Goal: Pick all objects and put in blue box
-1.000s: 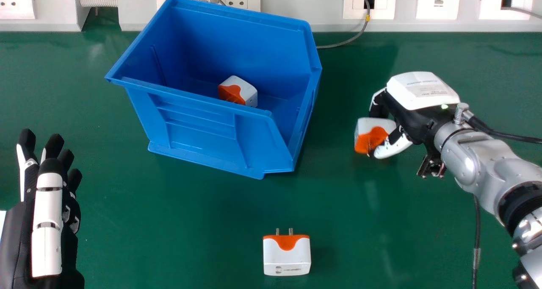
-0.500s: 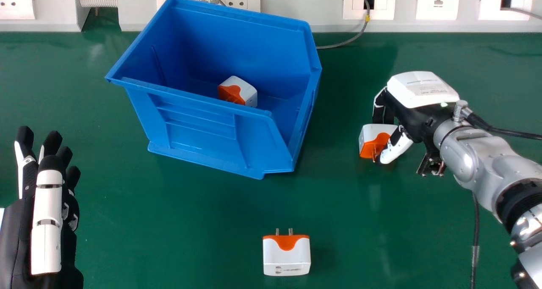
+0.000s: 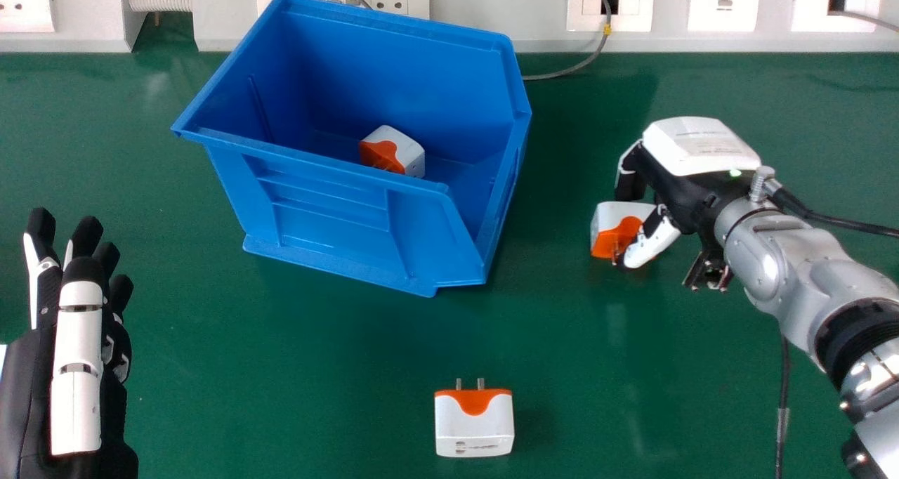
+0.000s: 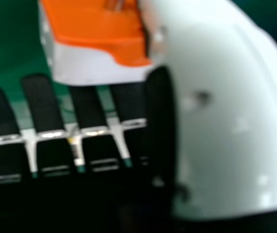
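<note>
Adapter (image 3: 474,430) on the near surface (image 3: 281,395): likely light, rigid, slick; grip by the white sides (image 3: 444,430), off the prongs (image 3: 480,383). Left robot hand (image 3: 77,381) spread, at left. Farther, second adapter (image 3: 606,215), pinched in right robot hand (image 3: 681,191). Beyond, third adapter (image 3: 407,149) inside blue box (image 3: 323,205).

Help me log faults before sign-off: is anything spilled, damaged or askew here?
Nothing looks spilled or damaged. Only the blue box sits askew, turned at an angle to the white wall panel behind it.
</note>
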You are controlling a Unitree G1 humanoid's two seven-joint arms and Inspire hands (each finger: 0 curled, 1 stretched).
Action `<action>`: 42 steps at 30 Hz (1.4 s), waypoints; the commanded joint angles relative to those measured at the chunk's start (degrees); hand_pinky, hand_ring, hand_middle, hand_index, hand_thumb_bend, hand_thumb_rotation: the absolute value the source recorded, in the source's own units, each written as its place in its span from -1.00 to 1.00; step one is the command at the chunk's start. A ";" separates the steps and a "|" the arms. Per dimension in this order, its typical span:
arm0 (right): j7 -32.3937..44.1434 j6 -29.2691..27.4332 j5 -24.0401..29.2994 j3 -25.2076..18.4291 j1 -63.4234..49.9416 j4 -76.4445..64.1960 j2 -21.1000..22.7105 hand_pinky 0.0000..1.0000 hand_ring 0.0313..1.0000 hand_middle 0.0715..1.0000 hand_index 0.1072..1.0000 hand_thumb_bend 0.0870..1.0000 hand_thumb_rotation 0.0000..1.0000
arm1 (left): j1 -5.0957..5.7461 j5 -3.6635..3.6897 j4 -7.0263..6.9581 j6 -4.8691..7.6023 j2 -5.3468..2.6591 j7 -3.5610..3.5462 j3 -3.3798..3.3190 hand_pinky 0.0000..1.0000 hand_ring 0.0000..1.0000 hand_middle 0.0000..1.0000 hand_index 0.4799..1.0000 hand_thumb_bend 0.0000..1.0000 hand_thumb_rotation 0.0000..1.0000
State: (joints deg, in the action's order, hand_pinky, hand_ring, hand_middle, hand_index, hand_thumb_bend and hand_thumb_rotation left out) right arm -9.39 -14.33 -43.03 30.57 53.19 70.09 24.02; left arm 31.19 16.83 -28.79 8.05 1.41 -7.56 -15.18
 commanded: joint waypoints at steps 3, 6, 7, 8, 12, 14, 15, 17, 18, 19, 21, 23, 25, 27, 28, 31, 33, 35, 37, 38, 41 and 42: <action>-2.39 -3.31 0.24 -0.60 -0.07 -3.63 3.27 -0.09 0.11 0.22 -0.14 -0.14 -0.70 | 0.26 -0.68 -1.13 0.81 0.21 0.17 -0.24 1.00 1.00 1.00 0.99 -0.53 0.81; -2.27 -4.86 0.41 -1.02 -0.54 -6.05 4.93 -0.10 0.09 0.20 -0.14 -0.14 -0.71 | 0.20 -0.74 -0.84 0.79 0.26 0.07 -0.15 1.00 1.00 1.00 0.98 -0.54 0.82; -1.72 -5.27 0.63 -1.25 -0.63 -6.96 5.52 -0.10 0.09 0.20 -0.14 -0.14 -0.71 | 0.18 -0.70 -0.78 0.78 0.23 0.03 -0.13 1.00 1.00 1.00 0.98 -0.54 0.82; -1.19 -5.56 0.72 -1.39 -0.67 -7.95 6.13 -0.13 0.06 0.17 -0.14 -0.14 -0.71 | 0.16 -0.73 -0.68 0.82 0.20 0.01 -0.11 1.00 1.00 1.00 0.98 -0.53 0.82; -1.01 -6.66 0.49 -2.14 -1.15 -12.96 8.60 -0.21 -0.03 0.08 -0.14 -0.14 -0.71 | 0.02 -0.71 -0.37 0.89 0.16 -0.04 -0.06 1.00 1.00 1.00 0.98 -0.53 0.84; -0.69 -7.01 0.65 -2.88 -1.13 -15.63 9.60 -0.25 -0.08 0.04 -0.14 -0.14 -0.71 | -0.13 -0.68 -0.18 0.91 0.19 -0.11 -0.01 1.00 1.00 1.00 0.98 -0.53 0.84; -0.61 -7.04 0.58 -3.23 -0.99 -17.04 9.99 -0.25 -0.08 0.04 -0.14 -0.14 -0.71 | -0.27 -0.79 -0.05 0.94 0.16 -0.04 0.02 1.00 1.00 1.00 0.98 -0.53 0.84; -0.42 -6.79 0.49 -3.81 -0.65 -19.40 10.38 -0.34 -0.19 -0.06 -0.15 -0.14 -0.71 | -0.51 -1.23 0.16 1.09 0.02 0.22 0.10 1.00 1.00 1.00 0.98 -0.53 0.85; -0.34 -6.66 0.64 -4.16 -0.48 -20.58 10.40 -0.34 -0.19 -0.06 -0.15 -0.14 -0.71 | -0.62 -1.49 0.19 1.09 -0.07 0.38 0.18 1.00 1.00 1.00 0.98 -0.53 0.85; -0.83 -6.64 0.46 -4.36 -0.24 -21.38 10.30 -0.38 -0.24 -0.11 -0.15 -0.14 -0.71 | -0.76 -2.09 0.30 1.27 -0.14 0.60 0.25 1.00 1.00 1.00 0.98 -0.53 0.85; -1.29 -6.80 0.57 -4.98 0.41 -22.74 9.66 -0.40 -0.26 -0.14 -0.15 -0.14 -0.71 | -1.01 -2.54 0.52 1.46 -0.25 0.66 0.38 1.00 1.00 1.00 0.98 -0.53 0.85; -2.14 -7.87 0.78 -5.40 1.46 -22.78 8.74 -0.43 -0.29 -0.17 -0.16 -0.14 -0.72 | -1.13 -2.59 0.61 1.47 -0.41 0.59 0.44 1.00 1.00 1.00 0.97 -0.53 0.86; -2.82 -7.91 0.46 -5.37 2.98 -21.53 7.46 -0.46 -0.32 -0.20 -0.16 -0.14 -0.72 | -1.14 -2.66 0.51 1.33 -0.60 0.66 0.49 1.00 1.00 1.00 0.96 -0.54 0.86; -3.19 -7.36 0.02 -5.04 4.67 -19.78 5.97 -0.46 -0.33 -0.22 -0.16 -0.14 -0.72 | -1.09 -2.76 0.39 1.23 -0.71 0.74 0.50 1.00 1.00 1.00 0.95 -0.54 0.86; -3.21 -7.10 -0.13 -4.89 5.34 -19.23 5.32 -0.45 -0.33 -0.21 -0.16 -0.14 -0.72 | -1.07 -2.71 0.38 1.18 -0.77 0.74 0.48 1.00 1.00 1.00 0.95 -0.55 0.86; -1.41 -5.09 0.00 -4.88 6.98 -20.56 3.04 -0.40 -0.26 -0.16 -0.15 -0.14 -0.72 | -0.96 -2.73 0.34 1.12 -0.81 0.67 0.37 1.00 1.00 1.00 0.94 -0.56 0.87; -0.71 -3.37 -0.48 -4.51 8.07 -21.40 1.50 -0.39 -0.24 -0.14 -0.15 -0.14 -0.72 | -0.84 -2.59 0.32 1.17 -0.84 0.53 0.36 1.00 1.00 1.00 0.93 -0.56 0.87; -0.76 -2.30 -1.60 -3.71 9.29 -21.37 0.24 -0.40 -0.24 -0.13 -0.15 -0.14 -0.73 | -0.69 -2.60 0.22 1.20 -0.93 0.52 0.43 1.00 1.00 1.00 0.94 -0.56 0.87; -0.96 -1.42 -2.46 -3.14 10.48 -21.08 -1.28 -0.40 -0.23 -0.12 -0.15 -0.14 -0.73 | -0.62 -2.64 0.20 1.28 -1.02 0.53 0.48 1.00 1.00 1.00 0.94 -0.56 0.87; -0.26 -1.07 -2.30 -3.19 11.08 -20.71 -2.16 -0.40 -0.23 -0.11 -0.15 -0.14 -0.73 | -0.56 -2.63 0.11 1.20 -1.13 0.61 0.53 1.00 1.00 1.00 0.94 -0.57 0.87; 1.52 -0.74 -1.80 -3.02 12.82 -19.16 -4.30 -0.42 -0.25 -0.13 -0.15 -0.14 -0.73 | -0.44 -2.73 0.03 1.28 -1.17 0.58 0.62 1.00 1.00 1.00 0.94 -0.57 0.87; 1.91 -1.24 -1.32 -3.15 13.28 -18.48 -4.90 -0.43 -0.25 -0.13 -0.15 -0.14 -0.73 | -0.40 -2.72 -0.01 1.26 -1.20 0.59 0.64 1.00 1.00 1.00 0.94 -0.56 0.87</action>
State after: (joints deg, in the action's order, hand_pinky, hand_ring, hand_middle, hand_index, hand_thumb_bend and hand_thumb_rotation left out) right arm -7.79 -15.11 -45.34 27.82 62.81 51.44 19.68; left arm 30.30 14.11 -27.75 8.19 0.38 -7.23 -14.49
